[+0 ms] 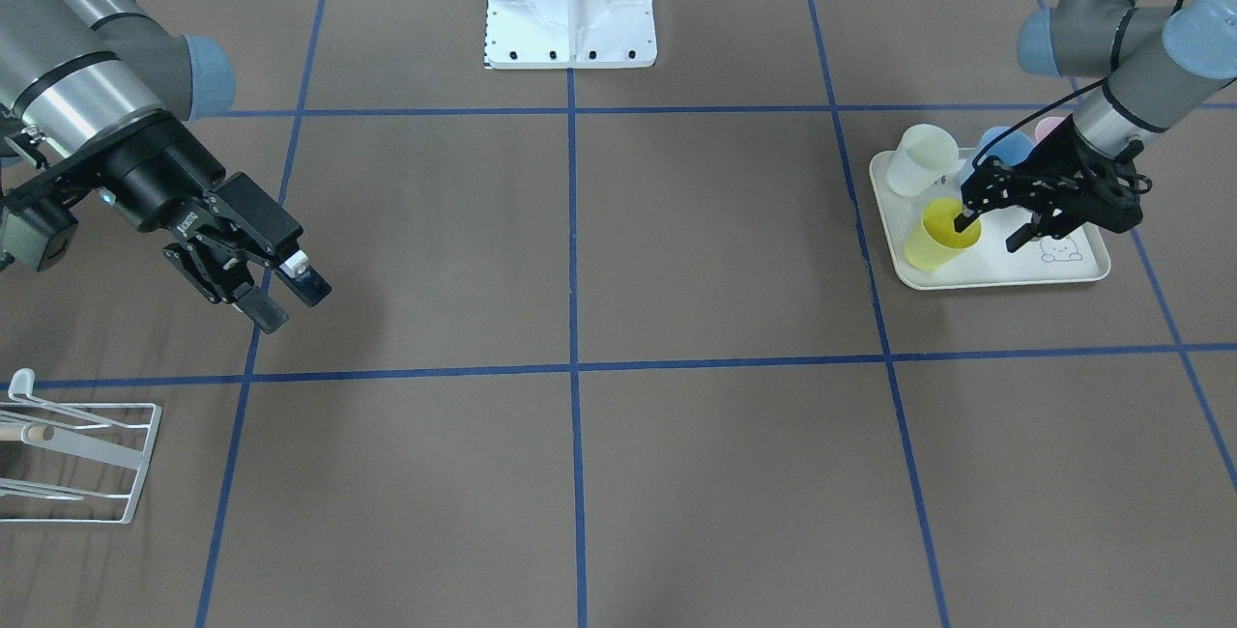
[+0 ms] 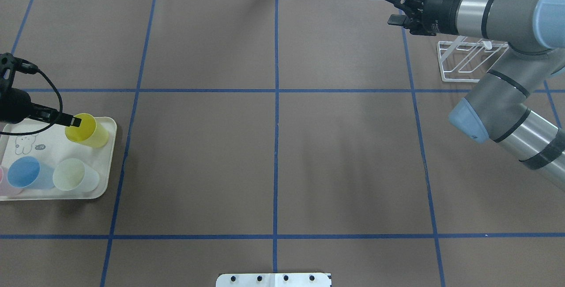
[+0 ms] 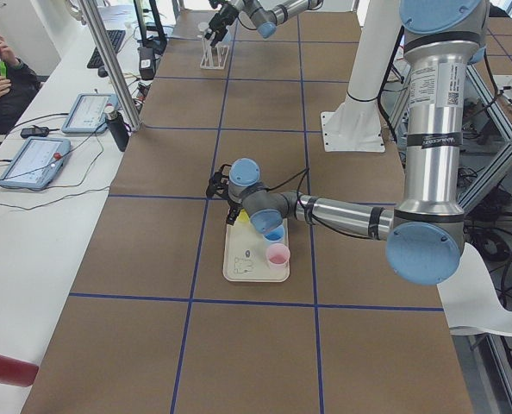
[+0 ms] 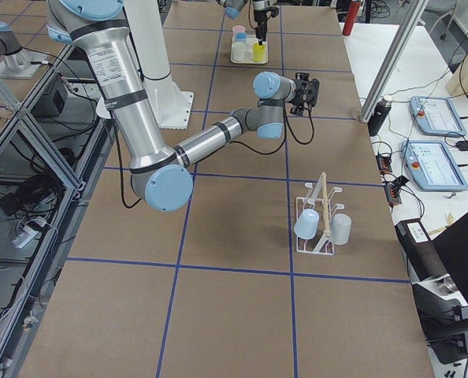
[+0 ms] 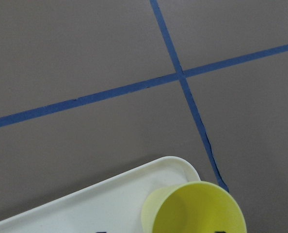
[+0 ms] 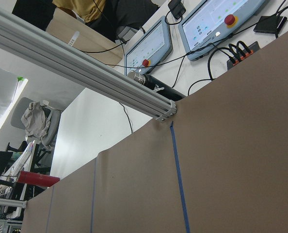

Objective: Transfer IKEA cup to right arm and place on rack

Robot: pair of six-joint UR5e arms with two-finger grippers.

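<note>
A yellow cup [image 1: 939, 234] stands on the cream tray [image 1: 1073, 271] on my left side; it also shows in the overhead view [image 2: 87, 130] and the left wrist view [image 5: 195, 208]. My left gripper [image 1: 992, 230] is open, with one finger inside the cup's mouth and the other outside over the tray. My right gripper [image 1: 285, 298] is open and empty, above the table near the white wire rack [image 1: 77, 459]. In the right side view the rack [image 4: 321, 224] carries a blue cup and a pale cup. In the overhead view my right arm partly hides the rack [image 2: 468, 62].
The tray also holds a whitish cup [image 1: 921, 159], a blue cup [image 1: 1005, 145] and a pink cup [image 1: 1049, 128]. The white robot base [image 1: 570, 0] stands at the table's middle. Blue tape lines cross the brown table. Tablets and an operator are beyond the far edge.
</note>
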